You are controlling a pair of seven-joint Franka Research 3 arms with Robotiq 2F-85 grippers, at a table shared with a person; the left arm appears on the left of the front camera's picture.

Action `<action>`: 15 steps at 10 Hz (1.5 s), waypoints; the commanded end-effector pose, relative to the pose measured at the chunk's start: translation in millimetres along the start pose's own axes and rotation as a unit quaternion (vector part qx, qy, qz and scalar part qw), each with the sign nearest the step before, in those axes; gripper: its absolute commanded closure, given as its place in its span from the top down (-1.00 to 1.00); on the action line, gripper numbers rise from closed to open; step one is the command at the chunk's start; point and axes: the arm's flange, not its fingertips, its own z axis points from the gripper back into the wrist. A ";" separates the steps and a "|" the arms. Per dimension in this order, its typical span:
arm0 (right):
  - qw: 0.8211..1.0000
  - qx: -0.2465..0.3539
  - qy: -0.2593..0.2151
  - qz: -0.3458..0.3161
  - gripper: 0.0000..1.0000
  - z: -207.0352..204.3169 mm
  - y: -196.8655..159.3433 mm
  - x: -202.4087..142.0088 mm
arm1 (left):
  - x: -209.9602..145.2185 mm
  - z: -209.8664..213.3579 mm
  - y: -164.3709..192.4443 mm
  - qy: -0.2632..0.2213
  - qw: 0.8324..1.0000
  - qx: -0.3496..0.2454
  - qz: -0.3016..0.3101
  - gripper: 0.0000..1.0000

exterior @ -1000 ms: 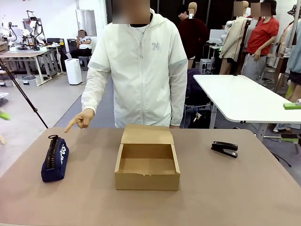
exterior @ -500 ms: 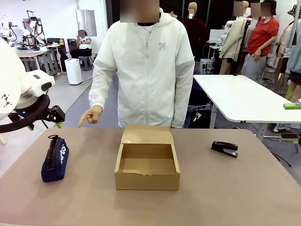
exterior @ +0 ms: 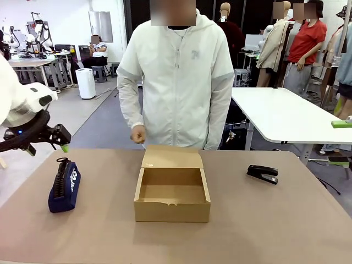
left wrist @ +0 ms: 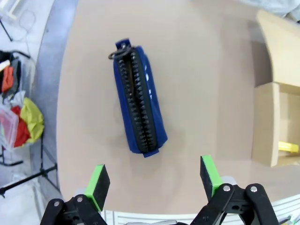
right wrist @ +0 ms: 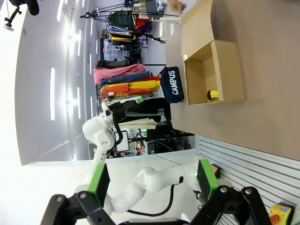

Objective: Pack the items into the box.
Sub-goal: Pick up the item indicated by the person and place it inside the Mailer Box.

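Observation:
A navy pencil case [exterior: 64,185] lies zip-up at the table's left; the left wrist view looks straight down on the pencil case [left wrist: 138,119], and "CAMPUS" reads on the case's [right wrist: 172,85] side in the right wrist view. My left gripper [exterior: 61,144] hovers above and behind it, open and holding nothing [left wrist: 154,178]. The open cardboard box [exterior: 172,190] stands mid-table, flap lid laid back. A black stapler [exterior: 263,174] rests at the right. My right gripper [right wrist: 152,180] is open and holds nothing, far from the box [right wrist: 213,70].
A person in a white jacket stands right behind the box, one hand [exterior: 138,133] held just above the lid's far edge. A small yellow object [right wrist: 213,94] lies in a box corner [left wrist: 288,147]. The brown table [exterior: 275,231] has free room around the box.
My left arm has come in from the left and dropped lower over the pencil case. The person's pointing hand has pulled back from the case to their body.

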 end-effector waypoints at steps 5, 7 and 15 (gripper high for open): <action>1.000 -0.003 0.004 0.000 1.00 2.4 1.1 -2.2 | 86.2 -104.3 37.7 0.144 0.987 0.029 0.062 1.00; 1.000 -0.003 0.004 0.000 1.00 2.4 1.1 -2.2 | 82.3 -132.7 43.0 0.163 0.984 0.016 0.068 1.00; 1.000 -0.003 0.004 0.000 1.00 2.4 1.1 -2.2 | 57.4 -196.5 34.0 0.202 0.979 0.003 0.032 1.00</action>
